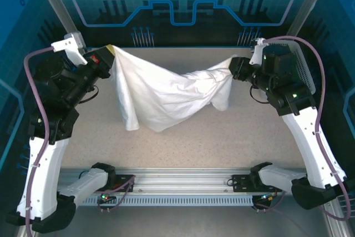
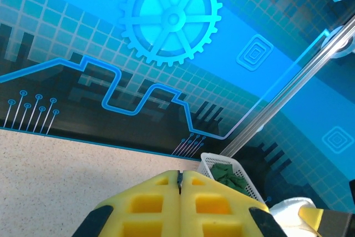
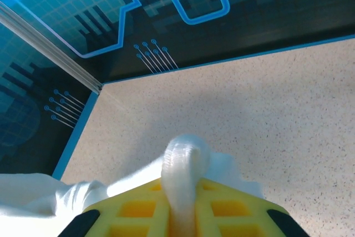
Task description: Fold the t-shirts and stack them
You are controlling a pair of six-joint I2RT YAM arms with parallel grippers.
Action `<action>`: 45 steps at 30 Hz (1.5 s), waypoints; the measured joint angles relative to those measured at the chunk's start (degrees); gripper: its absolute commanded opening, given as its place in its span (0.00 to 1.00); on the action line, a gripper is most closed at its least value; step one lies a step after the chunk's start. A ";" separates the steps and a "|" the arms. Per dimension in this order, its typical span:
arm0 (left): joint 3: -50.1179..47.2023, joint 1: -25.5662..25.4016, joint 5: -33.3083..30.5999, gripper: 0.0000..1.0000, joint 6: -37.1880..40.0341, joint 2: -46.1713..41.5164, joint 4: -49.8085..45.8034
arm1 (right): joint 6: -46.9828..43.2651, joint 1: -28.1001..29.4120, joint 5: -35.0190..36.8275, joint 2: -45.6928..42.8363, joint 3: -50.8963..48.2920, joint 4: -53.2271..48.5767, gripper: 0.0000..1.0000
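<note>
One white t-shirt [image 1: 161,92] was clenched in left jaws and right jaws, one green t-shirt [image 2: 226,172] in one basket [image 2: 209,162]

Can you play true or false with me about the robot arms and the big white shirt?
1. The white t-shirt hangs between the left end effector and the right end effector. True.
2. The white t-shirt lies neatly folded on the table. False: it is held up at two ends, unfolded and sagging in the middle.
3. Some dark green cloth sits inside the white basket. True.
4. The right end effector holds nothing. False: bunched white cloth is pinched between its yellow fingers.
</note>
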 measured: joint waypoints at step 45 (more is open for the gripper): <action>-37.07 -4.90 -1.40 0.67 -21.11 33.51 0.81 | 3.58 -7.72 -6.36 30.53 -32.44 8.17 0.22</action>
